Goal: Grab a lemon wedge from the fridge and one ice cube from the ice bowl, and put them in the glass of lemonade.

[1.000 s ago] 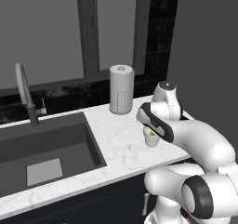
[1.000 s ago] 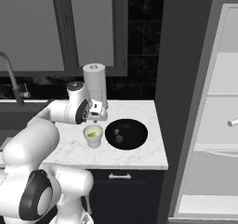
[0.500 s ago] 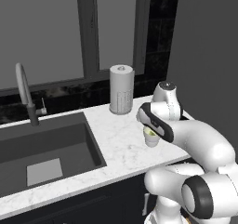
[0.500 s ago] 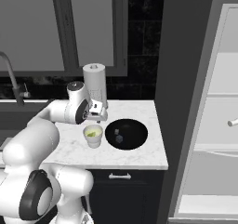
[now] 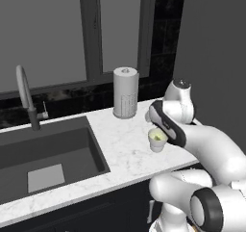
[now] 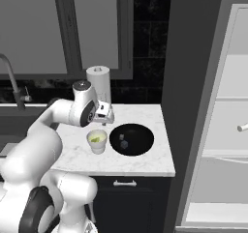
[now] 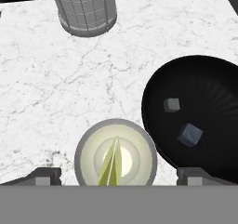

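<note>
Now the lemon wedge [image 7: 113,161] seemingly lies in the glass of lemonade [image 7: 115,152]; the gripper [image 7: 116,176] gapes wide, empty; an ice cube [image 7: 189,134] from the ice bowl [image 7: 218,69] comes next

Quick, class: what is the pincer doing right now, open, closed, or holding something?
Pincer: open, holding nothing, poised above the glass of lemonade, where the lemon wedge already sits.
</note>
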Controlling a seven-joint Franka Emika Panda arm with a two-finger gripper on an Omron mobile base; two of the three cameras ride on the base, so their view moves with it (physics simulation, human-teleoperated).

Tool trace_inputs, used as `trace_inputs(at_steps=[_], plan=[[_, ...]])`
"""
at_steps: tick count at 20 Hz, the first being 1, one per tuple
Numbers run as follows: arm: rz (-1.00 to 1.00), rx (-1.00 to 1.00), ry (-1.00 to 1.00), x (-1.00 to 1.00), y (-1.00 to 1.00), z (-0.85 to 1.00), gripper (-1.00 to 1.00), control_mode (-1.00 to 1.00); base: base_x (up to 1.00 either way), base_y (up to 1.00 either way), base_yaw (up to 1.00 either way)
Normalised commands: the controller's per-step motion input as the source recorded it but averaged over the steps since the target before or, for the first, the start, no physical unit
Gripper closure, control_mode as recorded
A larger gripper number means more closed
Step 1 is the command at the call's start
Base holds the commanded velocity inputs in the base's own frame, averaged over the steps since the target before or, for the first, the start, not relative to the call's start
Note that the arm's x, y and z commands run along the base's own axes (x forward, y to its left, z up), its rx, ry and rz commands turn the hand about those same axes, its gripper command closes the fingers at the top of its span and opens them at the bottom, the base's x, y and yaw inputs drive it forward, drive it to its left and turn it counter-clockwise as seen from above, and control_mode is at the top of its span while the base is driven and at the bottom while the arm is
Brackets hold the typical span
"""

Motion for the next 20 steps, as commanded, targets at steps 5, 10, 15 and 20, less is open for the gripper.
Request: trace_inputs(at_steps=[5, 10, 15, 20], plan=[[0.00, 0.07, -0.06, -0.31, -0.29, 0.20, -1.00, -1.00, 0.00, 0.00, 0.00], [0.00, 0.05, -0.08, -0.16, -0.40, 0.13, -1.00, -1.00, 0.00, 0.00, 0.00], [0.04, 0.00, -0.02, 0.02, -0.51, 0.01, -1.00, -1.00, 0.00, 0.00, 0.00], [0.04, -0.01, 0.02, 0.36, -0.48, -0.02, -1.00, -1.00, 0.00, 0.00, 0.00]])
